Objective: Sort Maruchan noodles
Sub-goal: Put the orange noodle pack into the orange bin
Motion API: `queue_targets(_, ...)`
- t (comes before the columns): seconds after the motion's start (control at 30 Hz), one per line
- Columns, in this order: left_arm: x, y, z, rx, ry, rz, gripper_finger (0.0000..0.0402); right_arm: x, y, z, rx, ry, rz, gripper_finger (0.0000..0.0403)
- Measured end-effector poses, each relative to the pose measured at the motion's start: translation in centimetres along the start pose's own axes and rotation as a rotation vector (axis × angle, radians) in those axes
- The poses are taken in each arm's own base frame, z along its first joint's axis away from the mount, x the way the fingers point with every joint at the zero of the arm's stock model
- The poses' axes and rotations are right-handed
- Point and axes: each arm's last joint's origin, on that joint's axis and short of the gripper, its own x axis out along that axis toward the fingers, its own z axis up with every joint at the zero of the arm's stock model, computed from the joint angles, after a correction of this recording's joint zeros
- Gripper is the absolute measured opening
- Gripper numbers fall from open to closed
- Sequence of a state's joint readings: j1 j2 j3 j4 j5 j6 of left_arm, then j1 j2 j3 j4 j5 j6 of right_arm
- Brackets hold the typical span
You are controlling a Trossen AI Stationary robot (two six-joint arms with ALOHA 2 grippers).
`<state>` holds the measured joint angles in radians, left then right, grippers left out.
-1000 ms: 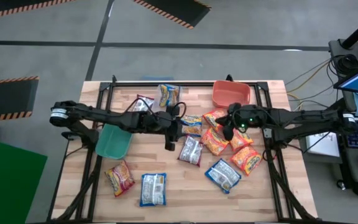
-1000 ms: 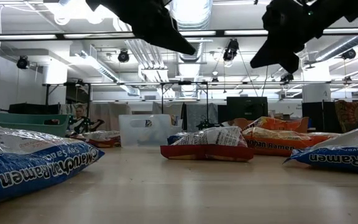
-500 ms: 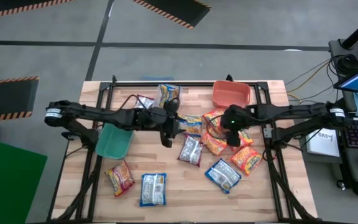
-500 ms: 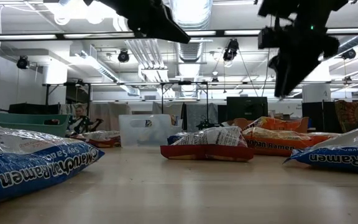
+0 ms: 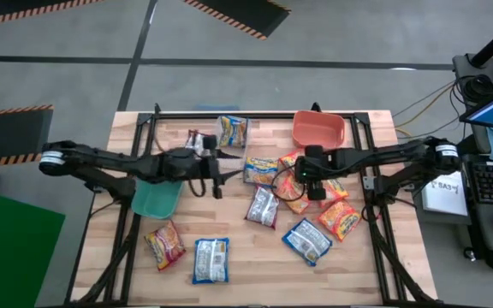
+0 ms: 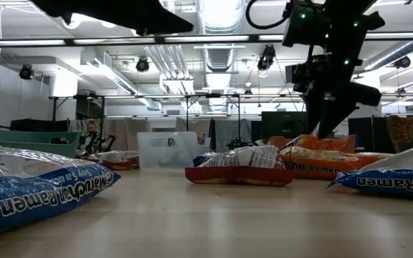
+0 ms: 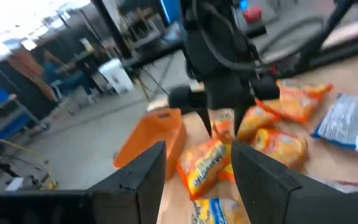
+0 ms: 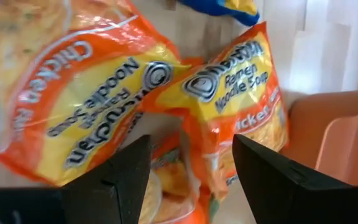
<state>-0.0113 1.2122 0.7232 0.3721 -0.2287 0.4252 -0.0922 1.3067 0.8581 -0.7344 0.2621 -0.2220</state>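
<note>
1. High view: sorting looks barely started. Flat plastic Maruchan noodle packets (image 5: 262, 205) are loose all over the slatted wooden table (image 5: 245, 267). An orange-red cluster lies mid-right, and a blue-and-silver packet (image 5: 306, 240) sits near the front. Another blue one (image 5: 210, 259) and an orange one (image 5: 164, 243) lie front-left, and one more (image 5: 233, 130) at the back edge. The shallow orange plastic bin (image 5: 318, 129) at back right shows no packet inside. The teal plastic bin (image 5: 156, 196) at left is partly under the left arm, contents unclear. The right gripper (image 5: 313, 186) hovers over the orange cluster. The left gripper (image 5: 215, 177) is near table centre, beside the teal bin.
2. Low view: packets lie flat on the tabletop, a blue one (image 6: 38, 188) closest. A red-and-white one (image 6: 239, 166) is mid-table, with orange ones (image 6: 320, 162) behind it. A clear plastic bin (image 6: 165, 150) stands at the far side; I can't tell if anything is in it. The right gripper hangs above the orange packets, carrying nothing.
3. Left wrist view: left fingers (image 7: 143, 167) are spread with nothing between them. It faces the right arm, the orange bin and the orange packets.
4. Right wrist view: right fingers (image 8: 123, 167) are spread wide, right over two orange chicken-flavour packets (image 8: 238, 106), not yet pinching either.
5. Judgement: essentially every visible packet is left to sort. The right arm seems set up for an orange pick, likely headed to the orange bin.
</note>
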Motion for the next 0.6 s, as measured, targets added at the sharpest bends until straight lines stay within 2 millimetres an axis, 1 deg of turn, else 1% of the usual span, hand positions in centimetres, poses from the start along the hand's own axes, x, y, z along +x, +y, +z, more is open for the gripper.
queue_targets(0.17,-2.0,0.6,0.2,-0.045,-0.185,0.085,0.0164,1.3,-0.1,0.3,-0.009,0.036,-0.023,0.0214)
queue_targets(0.27,-3.0,0.9,0.2,-0.063,-0.245,0.112,0.0164,2.1,-0.2,0.3,-0.006,0.062,-0.02,0.0214)
queue_targets(0.37,-3.7,1.1,0.3,-0.09,-0.274,0.121,0.0164,3.1,-0.3,0.5,-0.001,0.079,-0.019,0.0214)
queue_targets(0.5,-4.0,1.2,0.3,-0.112,-0.287,0.124,0.0164,4.0,-0.4,0.7,0.01,0.095,-0.023,0.0213)
queue_targets(0.6,-4.1,1.2,0.3,-0.115,-0.292,0.125,0.0164,4.4,-0.4,0.7,0.013,0.105,-0.023,0.0202)
